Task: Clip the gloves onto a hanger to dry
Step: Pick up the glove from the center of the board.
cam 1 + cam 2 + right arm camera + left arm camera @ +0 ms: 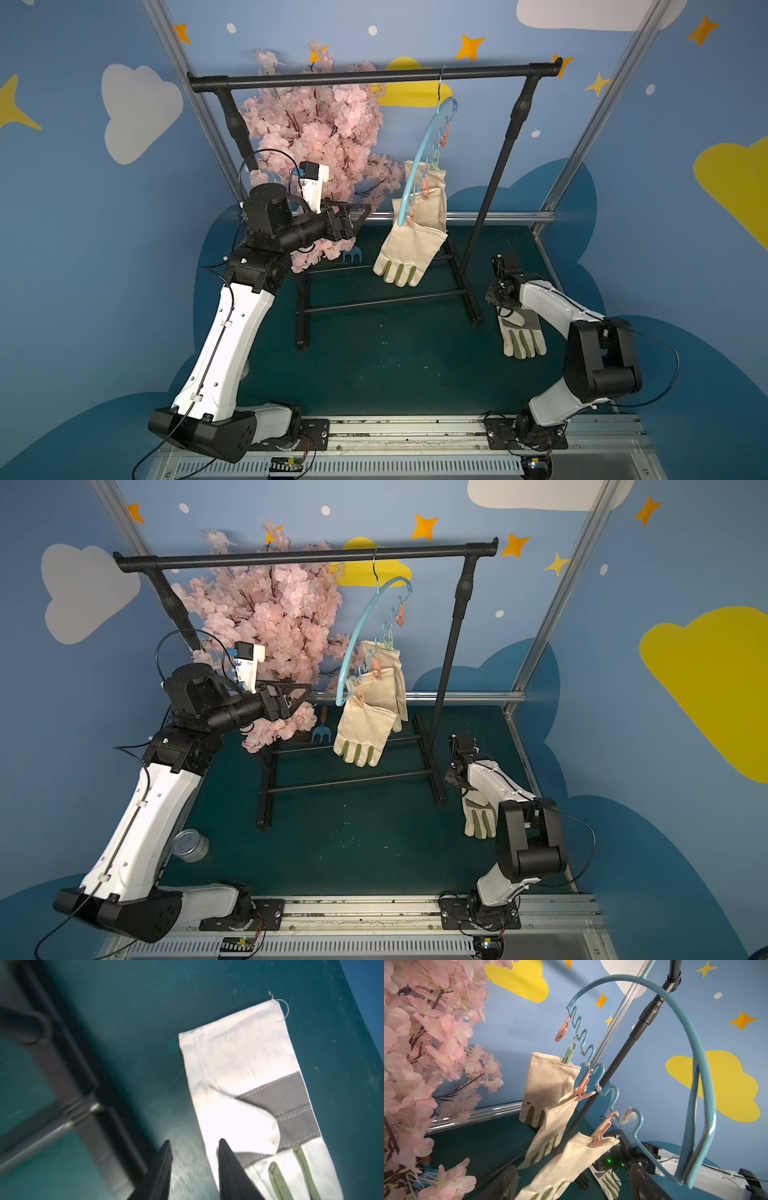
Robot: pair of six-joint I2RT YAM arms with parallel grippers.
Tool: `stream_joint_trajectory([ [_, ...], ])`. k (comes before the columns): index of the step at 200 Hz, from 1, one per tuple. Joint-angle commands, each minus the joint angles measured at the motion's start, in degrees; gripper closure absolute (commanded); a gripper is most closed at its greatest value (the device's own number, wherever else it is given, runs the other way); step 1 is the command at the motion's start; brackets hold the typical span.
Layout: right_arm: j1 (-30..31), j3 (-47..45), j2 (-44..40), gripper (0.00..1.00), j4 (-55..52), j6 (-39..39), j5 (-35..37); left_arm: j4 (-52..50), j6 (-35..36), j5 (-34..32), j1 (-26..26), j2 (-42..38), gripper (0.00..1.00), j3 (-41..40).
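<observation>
Right wrist view shows the last glove (pixel 245 1059) flat on the table (pixel 124 1012), palm patch up. Your right gripper (pixel 194 1141) is low over its thumb-side edge, jaws partly apart and empty. Shift toward the cuff and pinch one corner, so the hem can reach the free peg (pixel 562 1029) on the hanger (pixel 710 1118). Three hung gloves (pixel 409 253) fill the lower pegs. Your left gripper (pixel 363 210) sits beside them, wide open and empty, well placed to steady the hanger.

Item count, by kind: 4 gloves (pixel 399 253), 3 pegged up and 1 lying flat; 1 hanger (pixel 710 1105); 4 pegs (pixel 563 1028), 3 pink and 1 green; 1 garment rack (pixel 374 77); 1 blossom tree (pixel 324 124); 2 robot arms (pixel 232 332); 1 tin (pixel 191 845); 1 hand rake (pixel 321 731).
</observation>
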Motion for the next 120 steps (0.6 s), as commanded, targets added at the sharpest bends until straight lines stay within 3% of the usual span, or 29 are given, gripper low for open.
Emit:
stream_joint_trajectory([
  [1,-1.8,5.5,4.8,0.62,-6.6,2.1,1.9,-1.5,0.5,0.5,-0.2,-1.6,0.16,-0.4],
  [65,-7.4,16.3,18.6,0.56,-16.7,1.4,-10.7,-2.0,0.8,0.2,-0.2,-3.5,0.15,-1.8],
  [106,-6.6,12.3,19.1,0.53,-14.1,2.7,-13.5,-2.3,1.1,-0.1,-0.1,-4.2,0.15,-2.1],
  [112,-6.6,11.7,19.2,0.58,-13.9,2.7,-14.0,-2.3,1.2,-0.1,-0.1,-4.3,0.15,-2.2],
  [120,-6.5,11.4,19.2,0.71,-14.0,2.4,-14.5,-2.3,1.4,-0.3,-0.1,-4.3,0.15,-2.3],
])
